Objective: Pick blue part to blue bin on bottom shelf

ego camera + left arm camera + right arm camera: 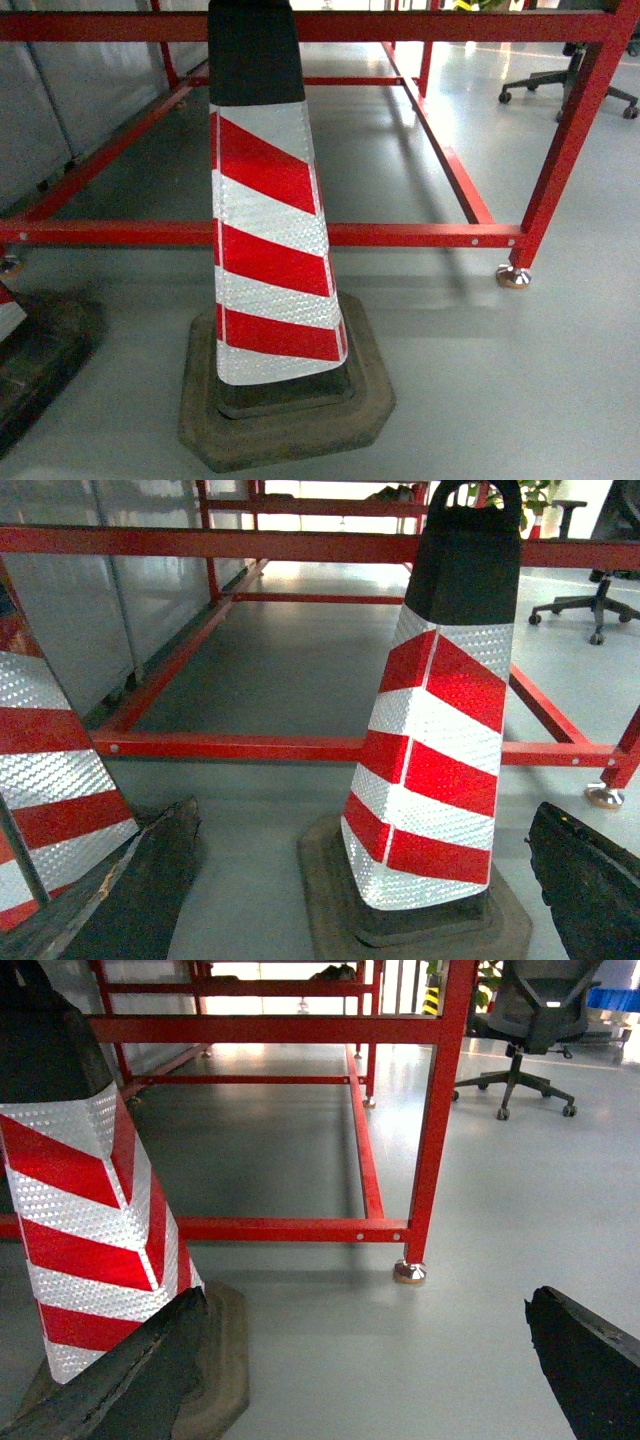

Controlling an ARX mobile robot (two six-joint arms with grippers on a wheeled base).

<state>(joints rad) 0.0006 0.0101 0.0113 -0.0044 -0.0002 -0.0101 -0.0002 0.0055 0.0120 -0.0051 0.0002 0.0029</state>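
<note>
Here neither the blue part, blue bin nor bottom shelf is in view; the task looks unstarted. A striped traffic cone (270, 230) stands at 12 o'clock before a red frame (420, 235). Both claws' fingers (120, 1380) stand apart, empty.

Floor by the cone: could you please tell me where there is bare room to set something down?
The floor is bare right of the cone, in front of the red rail as far as the frame foot, and again behind that rail. Left is crowded: a second cone base sits close by.
</note>
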